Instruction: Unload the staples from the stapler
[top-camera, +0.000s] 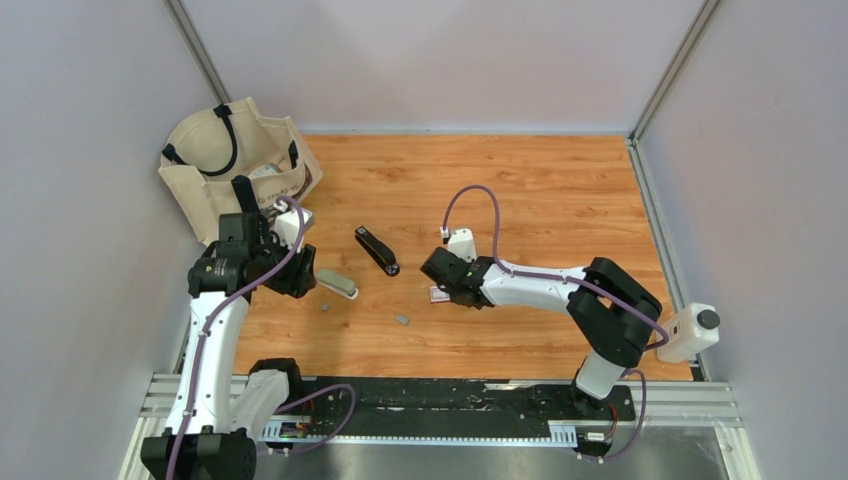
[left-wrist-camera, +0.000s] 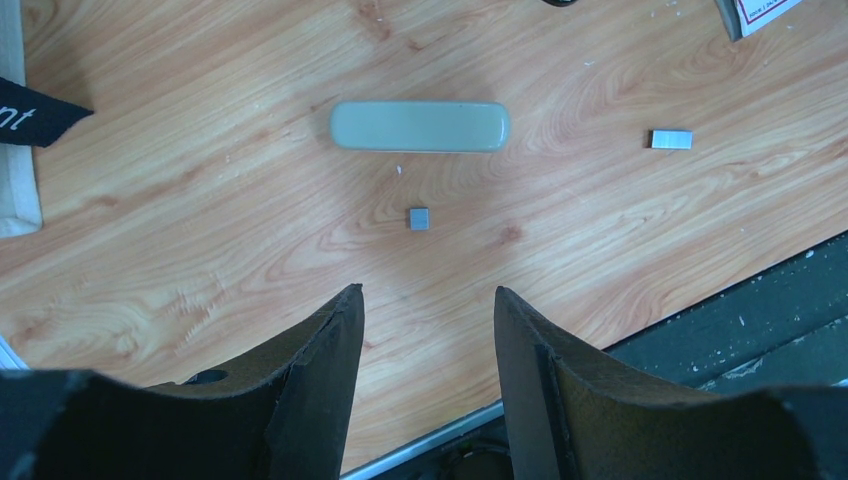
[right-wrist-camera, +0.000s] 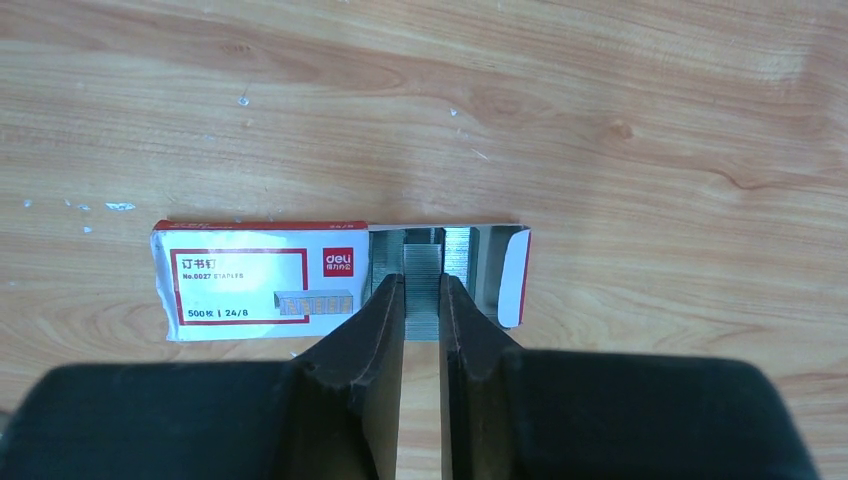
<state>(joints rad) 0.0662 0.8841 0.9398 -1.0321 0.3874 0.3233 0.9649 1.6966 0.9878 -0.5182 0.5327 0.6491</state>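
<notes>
The black stapler lies closed on the wooden table, apart from both grippers. Two short grey staple strips lie loose near the front: one and another. My left gripper is open and empty, hovering above the nearer strip. My right gripper is over the open end of the red-and-white staple box. Its fingers are closed on a strip of staples that sticks out of the box.
A pale grey-beige oblong object lies beside the left gripper. A canvas tote bag stands at the back left. The black mounting rail runs along the near edge. Walls enclose the table on three sides.
</notes>
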